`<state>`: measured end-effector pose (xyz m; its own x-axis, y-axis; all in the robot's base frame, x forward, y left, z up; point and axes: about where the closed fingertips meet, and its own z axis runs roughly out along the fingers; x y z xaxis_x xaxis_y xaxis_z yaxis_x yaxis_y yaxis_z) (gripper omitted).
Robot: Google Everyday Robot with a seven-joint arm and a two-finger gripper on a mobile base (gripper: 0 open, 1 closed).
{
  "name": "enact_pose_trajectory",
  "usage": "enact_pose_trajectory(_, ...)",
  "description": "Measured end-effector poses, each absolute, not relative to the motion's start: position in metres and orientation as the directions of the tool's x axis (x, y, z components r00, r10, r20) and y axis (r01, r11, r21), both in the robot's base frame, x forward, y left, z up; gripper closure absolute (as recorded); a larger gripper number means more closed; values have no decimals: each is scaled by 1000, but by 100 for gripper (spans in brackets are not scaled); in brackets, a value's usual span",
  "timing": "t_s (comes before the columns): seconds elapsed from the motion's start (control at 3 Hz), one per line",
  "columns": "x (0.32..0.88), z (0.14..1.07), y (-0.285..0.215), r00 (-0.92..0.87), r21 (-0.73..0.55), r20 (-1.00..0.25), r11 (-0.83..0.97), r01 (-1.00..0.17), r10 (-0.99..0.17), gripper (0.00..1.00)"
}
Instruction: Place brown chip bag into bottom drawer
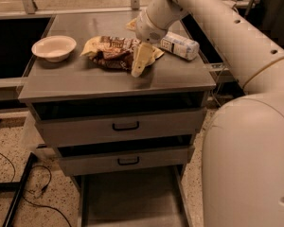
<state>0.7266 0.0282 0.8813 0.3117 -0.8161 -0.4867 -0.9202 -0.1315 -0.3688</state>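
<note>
The brown chip bag (112, 51) lies on top of the grey cabinet (85, 82), dark brown with pale yellow ends. My gripper (139, 64) hangs from the white arm (213, 22) and points down at the bag's right end, its pale fingers (141, 59) touching or just over the bag's edge. The bottom drawer (132, 197) stands pulled out below the cabinet, a flat grey tray with thin side rails.
A pale bowl (54, 48) sits at the cabinet top's left. A white-labelled clear bottle (180, 45) lies at the right, behind my arm. Two grey drawers with black handles (125, 126) are shut. A black frame and cables (23, 183) lie on the speckled floor at left.
</note>
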Motion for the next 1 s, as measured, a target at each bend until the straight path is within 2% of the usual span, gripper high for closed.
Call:
enact_pose_trajectory(0.67,741,859,-9,227,-357,-433,-65,-932,-872,0)
enact_pose_trajectory(1.0,741,859,-9,227,-357,-433,-65,-932,-872,19)
